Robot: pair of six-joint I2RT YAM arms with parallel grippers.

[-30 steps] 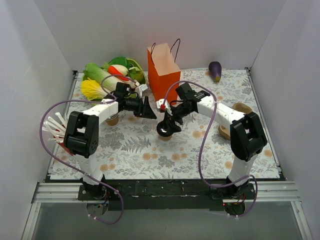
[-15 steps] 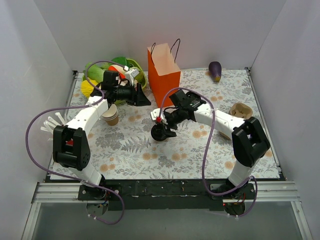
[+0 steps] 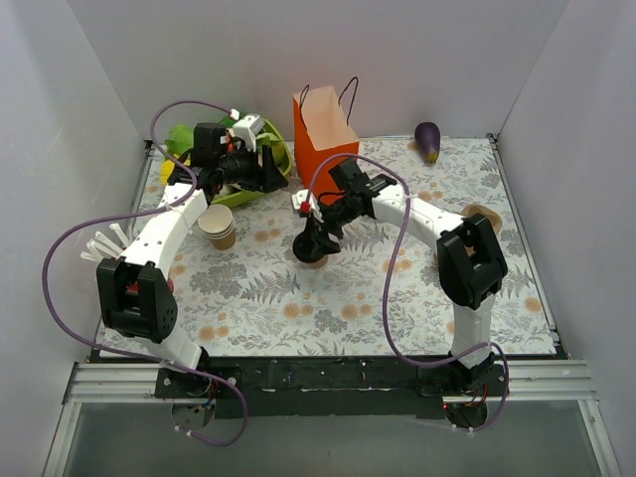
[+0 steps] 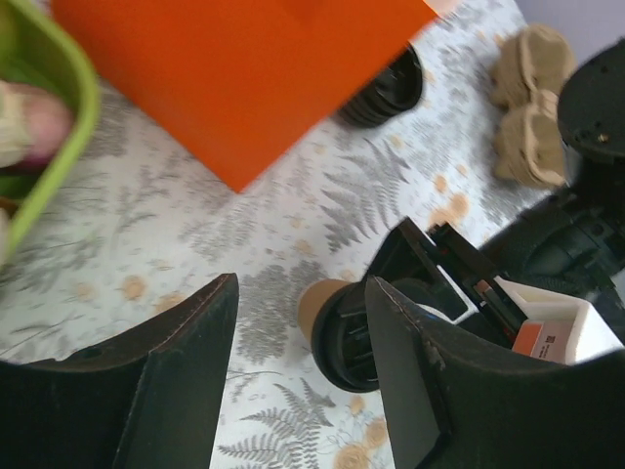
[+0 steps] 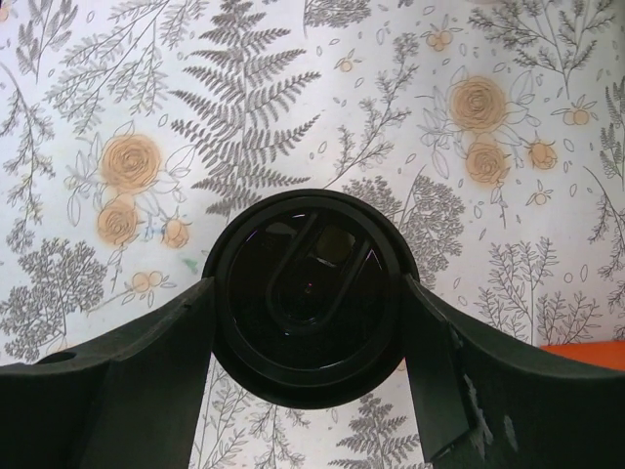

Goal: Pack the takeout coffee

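Right claw [image 5: 308,322] clamped across black lid [image 5: 308,308] of lidded cup [image 3: 310,253]; left claw [image 4: 298,381] apart, empty. Thin kraft wall likely light and crushable, so grip at the stiff lid rim, gently; lid may pop off.

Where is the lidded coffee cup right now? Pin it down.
The lidded coffee cup sits mid-table in the top view, clamped in the right tool, just in front of the orange bag.

Cup [image 3: 311,255] front of bag [image 3: 325,149].
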